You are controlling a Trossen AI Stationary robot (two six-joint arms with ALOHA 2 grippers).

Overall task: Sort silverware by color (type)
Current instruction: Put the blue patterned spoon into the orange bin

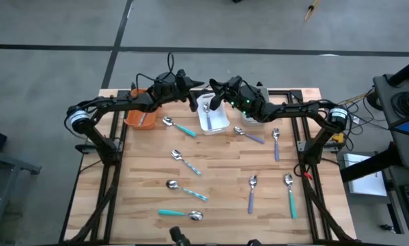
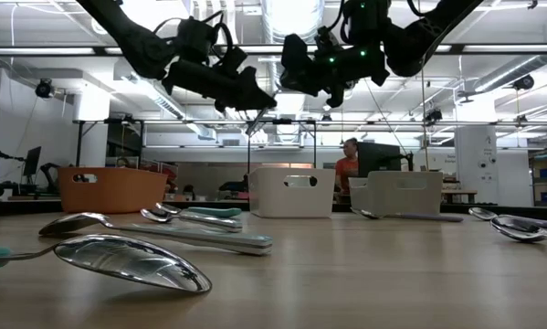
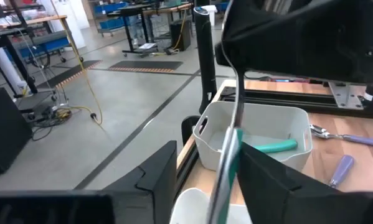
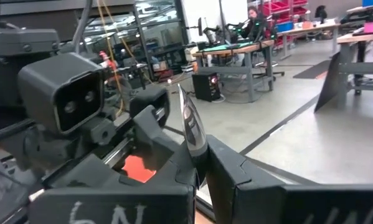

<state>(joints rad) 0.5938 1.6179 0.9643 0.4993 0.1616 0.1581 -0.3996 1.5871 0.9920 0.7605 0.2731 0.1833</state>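
Right gripper (image 4: 202,165) pinches shiny metal utensil with teal-striped handle (image 3: 226,158) above white plastic bin (image 1: 213,116); left gripper (image 3: 208,174) half-open around handle, apparently taking handoff for sorting.

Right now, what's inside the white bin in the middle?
The middle white bin holds at least one piece of silverware, seen from above. The two grippers meeting over its back end hide that part of the inside, so more may lie there.

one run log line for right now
phase: mid-air handover | right end effector: shut on spoon | left end effector: open around spoon handle
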